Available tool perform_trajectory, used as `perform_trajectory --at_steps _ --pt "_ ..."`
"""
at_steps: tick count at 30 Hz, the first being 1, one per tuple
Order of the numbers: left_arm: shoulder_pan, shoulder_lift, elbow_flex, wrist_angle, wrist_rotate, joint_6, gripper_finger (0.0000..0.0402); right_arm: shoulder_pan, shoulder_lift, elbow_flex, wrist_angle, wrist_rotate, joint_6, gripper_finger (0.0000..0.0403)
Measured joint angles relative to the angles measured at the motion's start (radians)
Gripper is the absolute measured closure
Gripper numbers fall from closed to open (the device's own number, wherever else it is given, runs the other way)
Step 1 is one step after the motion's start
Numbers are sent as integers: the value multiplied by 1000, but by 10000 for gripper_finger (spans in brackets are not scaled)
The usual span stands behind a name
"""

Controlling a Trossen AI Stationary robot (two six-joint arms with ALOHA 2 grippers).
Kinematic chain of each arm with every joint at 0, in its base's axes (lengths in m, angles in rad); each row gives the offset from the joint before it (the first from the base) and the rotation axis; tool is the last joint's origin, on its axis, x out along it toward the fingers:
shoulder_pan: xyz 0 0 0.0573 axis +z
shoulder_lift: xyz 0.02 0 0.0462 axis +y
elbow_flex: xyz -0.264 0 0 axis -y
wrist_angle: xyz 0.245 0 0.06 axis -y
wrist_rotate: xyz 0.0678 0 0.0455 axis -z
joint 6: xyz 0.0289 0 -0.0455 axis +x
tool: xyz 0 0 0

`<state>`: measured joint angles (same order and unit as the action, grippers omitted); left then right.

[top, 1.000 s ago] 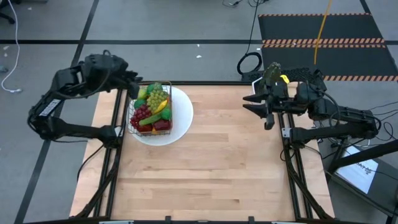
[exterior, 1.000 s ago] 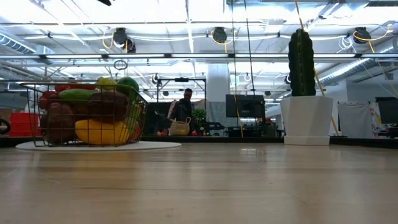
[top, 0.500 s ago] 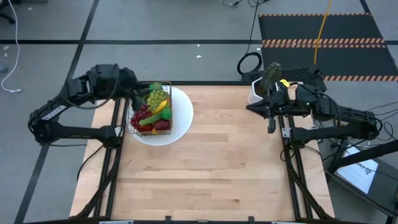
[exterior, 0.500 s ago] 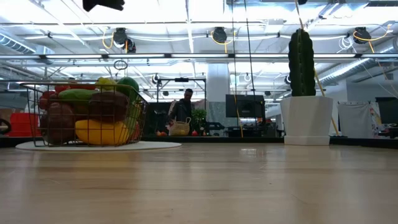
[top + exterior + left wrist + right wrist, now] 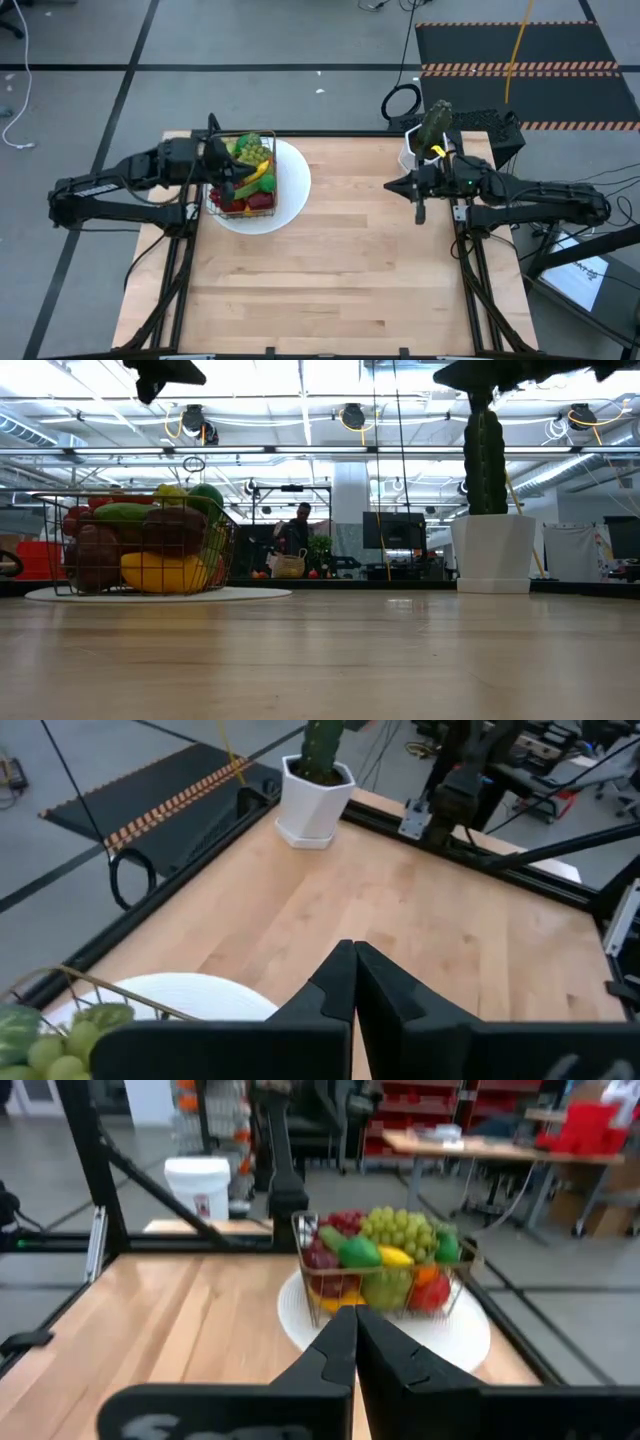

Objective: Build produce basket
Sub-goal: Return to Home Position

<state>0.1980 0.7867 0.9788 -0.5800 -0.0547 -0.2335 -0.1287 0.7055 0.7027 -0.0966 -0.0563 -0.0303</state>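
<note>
The dark wire basket (image 5: 245, 172), full of produce (image 5: 385, 1250) with green grapes, a yellow banana and red fruit, stands on its bottom on the round white plate (image 5: 290, 195) at the far left. It also shows in the low view (image 5: 135, 550). My left gripper (image 5: 233, 183) hovers shut well above the basket, its fingers (image 5: 353, 948) pointing toward the table's right. My right gripper (image 5: 392, 186) is shut and empty above the far right of the table, its fingers (image 5: 353, 1312) pointing toward the basket.
A green cactus in a white pot (image 5: 425, 138) stands at the far right edge, just behind my right arm; it also shows in the low view (image 5: 490, 550). Bare wooden table (image 5: 340, 270) stretches across the middle and near side. A person stands far behind the table (image 5: 297, 535).
My left gripper has come down and moved toward the table's near right, from beyond the basket's far left corner to above the basket. My right gripper has come down. Both arms now show at the low view's top. The basket has stayed put.
</note>
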Motion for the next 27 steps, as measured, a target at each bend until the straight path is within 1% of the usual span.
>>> perform_trajectory --at_steps 6,9,13,17,19,22,27 --pt "-20 -14 -106 126 -8 -5 399 0 -20 -157 261 0 -6 403" --pt "-28 -24 -146 152 -15 18 398 0 -48 -231 352 -5 -10 403" --pt "-42 -41 -200 209 -41 10 398 -6 -92 -337 444 -51 -69 403" --pt "-65 -61 -229 227 -48 -3 399 -10 -135 -446 526 -50 -62 403" --pt "-77 -77 -246 225 -64 -2 397 -10 -154 -489 560 -52 -85 403" --pt "-100 -108 -285 218 -87 -39 397 -10 -182 -522 567 -50 -123 403" --pt "-168 -176 -370 249 -87 -112 398 -10 -221 -553 563 -50 -174 403"
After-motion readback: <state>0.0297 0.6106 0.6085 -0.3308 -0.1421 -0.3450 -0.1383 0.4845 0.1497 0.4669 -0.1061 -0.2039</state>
